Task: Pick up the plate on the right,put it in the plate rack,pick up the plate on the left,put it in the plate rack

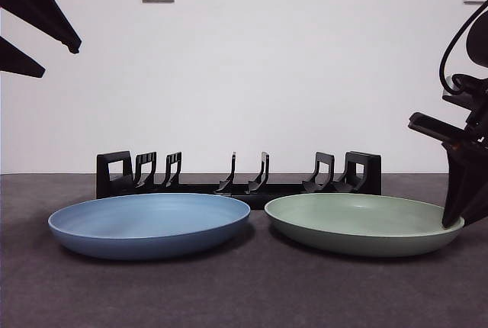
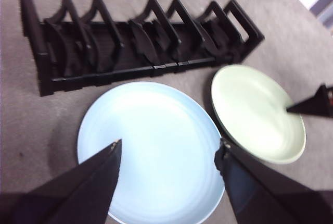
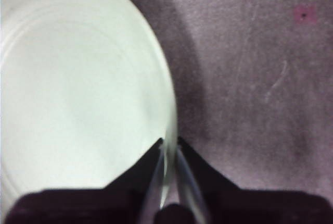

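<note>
Right gripper [image 3: 169,148]: our two black jaws are pinched onto the outer rim of the green plate [image 1: 364,223], one jaw over the rim and one under it.
Green plate: it lies flat on the grey table [image 1: 244,290], on the right, just in front of the rack.
Plate rack [image 1: 238,175]: a long black rack running side to side behind both plates, its upright dividers open upward.
Key relation: the rack lies behind the gripped plate and stretches away toward the blue one, so we judge the plate must be lifted, tipped on edge and carried back into a slot.
Blue plate [image 1: 149,223]: flat on the left, beside the green one, untouched.
Left gripper [image 2: 169,153]: our jaws are spread wide, hanging high above the blue plate, waiting.
</note>
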### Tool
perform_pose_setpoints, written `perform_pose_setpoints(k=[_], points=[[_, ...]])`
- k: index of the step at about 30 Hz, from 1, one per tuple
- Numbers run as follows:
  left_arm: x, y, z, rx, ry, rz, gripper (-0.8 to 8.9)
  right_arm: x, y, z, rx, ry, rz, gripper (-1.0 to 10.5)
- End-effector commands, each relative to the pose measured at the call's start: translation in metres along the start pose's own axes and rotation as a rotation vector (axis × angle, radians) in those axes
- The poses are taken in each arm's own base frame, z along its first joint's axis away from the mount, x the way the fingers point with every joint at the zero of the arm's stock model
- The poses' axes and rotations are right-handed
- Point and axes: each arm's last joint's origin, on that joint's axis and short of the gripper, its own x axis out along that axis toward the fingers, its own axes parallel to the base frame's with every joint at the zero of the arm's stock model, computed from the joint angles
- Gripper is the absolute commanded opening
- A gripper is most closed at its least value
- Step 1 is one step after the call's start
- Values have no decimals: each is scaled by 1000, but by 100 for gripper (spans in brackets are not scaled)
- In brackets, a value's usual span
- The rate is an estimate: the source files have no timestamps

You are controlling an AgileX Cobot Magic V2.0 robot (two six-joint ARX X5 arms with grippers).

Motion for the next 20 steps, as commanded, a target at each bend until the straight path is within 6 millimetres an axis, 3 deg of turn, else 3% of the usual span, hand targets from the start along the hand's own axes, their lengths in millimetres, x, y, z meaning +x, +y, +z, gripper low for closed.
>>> perform_pose_setpoints(k=[1, 9, 20], points=[[2, -4, -1, 84, 7, -14, 314, 2, 0, 1, 3, 0, -4, -17], [8, -23, -3, 272, 6, -23, 317, -15, 5, 1, 13, -28, 5, -17], [4, -75, 14, 735, -63, -71, 321, -97, 35, 20, -13, -92, 30, -17]])
